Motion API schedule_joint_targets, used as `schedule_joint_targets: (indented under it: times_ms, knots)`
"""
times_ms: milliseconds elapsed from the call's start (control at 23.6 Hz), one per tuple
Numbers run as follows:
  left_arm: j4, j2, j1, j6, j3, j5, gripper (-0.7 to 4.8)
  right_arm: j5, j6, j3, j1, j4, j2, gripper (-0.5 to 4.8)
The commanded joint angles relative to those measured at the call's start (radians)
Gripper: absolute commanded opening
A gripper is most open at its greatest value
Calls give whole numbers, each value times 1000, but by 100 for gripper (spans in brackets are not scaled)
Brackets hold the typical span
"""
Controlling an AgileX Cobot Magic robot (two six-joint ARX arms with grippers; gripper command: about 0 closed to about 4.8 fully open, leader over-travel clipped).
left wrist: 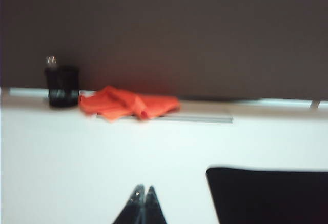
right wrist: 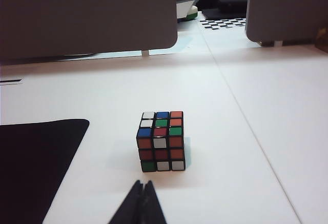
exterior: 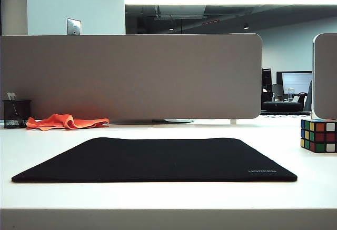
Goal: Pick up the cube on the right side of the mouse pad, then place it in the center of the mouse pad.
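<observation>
Black thin rectangular mouse pad (exterior: 158,159) bare; scrambled multicolour cube (right wrist: 161,141) on white table (exterior: 158,196) right of it, untouched. Left gripper (left wrist: 140,189), right gripper (right wrist: 142,184) both closed, empty. Everything left: pick, place.

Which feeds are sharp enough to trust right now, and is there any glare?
Right wrist view: sharp; cube crisp beyond the shut right gripper. Left wrist view: soft blur; orange cloth and shut left gripper smeared. Exterior view: sharp; bright ceiling light strip, table whitish.
</observation>
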Motion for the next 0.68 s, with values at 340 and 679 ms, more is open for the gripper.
schedule_joint_targets:
  times_ms: [340,679]
  knots:
    - [-237,73,-2,53,216,88,-6,68,192,135,1,-264,3,-5]
    - [-338,303,-2,72,353,282,-6,6,217,248,8,-267,74,-5]
